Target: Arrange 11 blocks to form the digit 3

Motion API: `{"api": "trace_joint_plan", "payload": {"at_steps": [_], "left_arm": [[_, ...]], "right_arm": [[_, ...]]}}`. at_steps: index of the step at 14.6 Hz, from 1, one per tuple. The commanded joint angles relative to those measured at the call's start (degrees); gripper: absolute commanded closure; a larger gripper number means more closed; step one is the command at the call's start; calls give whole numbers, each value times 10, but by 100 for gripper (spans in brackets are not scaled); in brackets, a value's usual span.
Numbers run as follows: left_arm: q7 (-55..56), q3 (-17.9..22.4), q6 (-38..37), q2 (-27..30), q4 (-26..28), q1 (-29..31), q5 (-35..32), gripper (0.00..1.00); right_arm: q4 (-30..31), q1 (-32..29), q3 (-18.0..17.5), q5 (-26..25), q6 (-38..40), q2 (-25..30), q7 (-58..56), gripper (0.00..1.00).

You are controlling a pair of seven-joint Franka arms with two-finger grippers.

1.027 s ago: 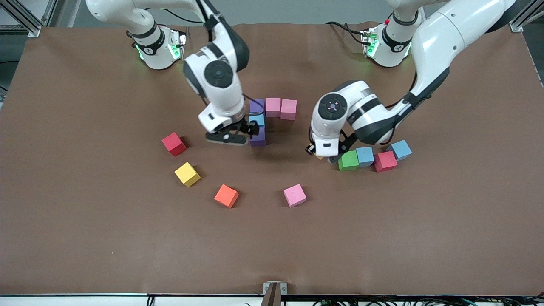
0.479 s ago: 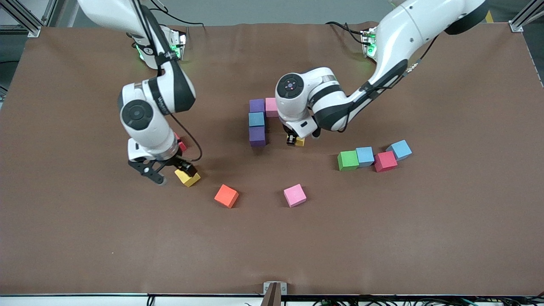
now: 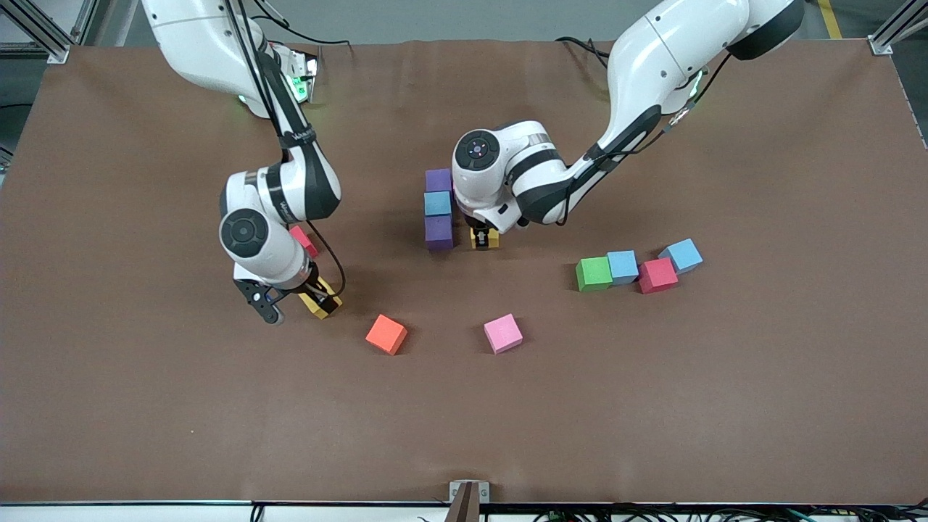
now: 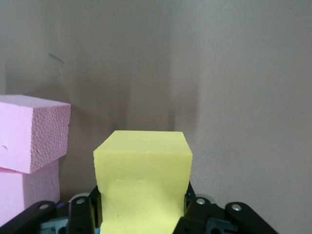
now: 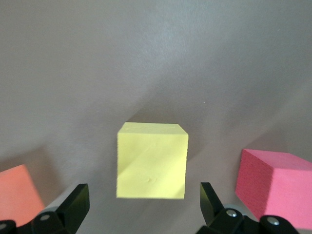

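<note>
A column of purple [image 3: 438, 180], light blue [image 3: 438, 204] and purple [image 3: 438, 232] cubes stands mid-table. My left gripper [image 3: 484, 239] is shut on a yellow cube [image 4: 141, 170] and holds it low beside the nearer purple cube, with a small gap. Two pink cubes [image 4: 29, 131] show next to it in the left wrist view; in the front view the arm hides them. My right gripper [image 3: 293, 301] is open, with its fingers still above a second yellow cube [image 5: 152, 161], which also shows in the front view [image 3: 322, 304].
A red cube [image 3: 304, 241] lies by the right arm's wrist. An orange cube [image 3: 386, 334] and a pink cube [image 3: 502, 333] lie nearer the front camera. Green [image 3: 594, 274], light blue [image 3: 623, 266], red [image 3: 657, 275] and light blue [image 3: 684, 255] cubes cluster toward the left arm's end.
The left gripper carried its yellow cube closer to the purple column. The right gripper turned and came down toward the yellow cube.
</note>
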State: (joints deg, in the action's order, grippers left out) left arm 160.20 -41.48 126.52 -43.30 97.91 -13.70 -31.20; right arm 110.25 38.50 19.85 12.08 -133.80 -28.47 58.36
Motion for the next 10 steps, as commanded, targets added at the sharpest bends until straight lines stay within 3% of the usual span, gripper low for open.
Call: {"api": "trace_joint_plan", "payload": {"at_steps": [1, 6, 8, 10], "left_arm": [[132, 10, 19, -13, -4, -25, -16, 56], [140, 39, 40, -15, -4, -61, -11, 56], [141, 46, 41, -21, -5, -69, -11, 56], [143, 46, 51, -27, -7, -74, -12, 55]], "right_arm": [[30, 3, 0, 11, -37, 1, -27, 0], [35, -4, 0, 11, -77, -12, -32, 1], [34, -7, 0, 11, -78, -12, -32, 6], [34, -11, 0, 11, -78, -12, -33, 21]]}}
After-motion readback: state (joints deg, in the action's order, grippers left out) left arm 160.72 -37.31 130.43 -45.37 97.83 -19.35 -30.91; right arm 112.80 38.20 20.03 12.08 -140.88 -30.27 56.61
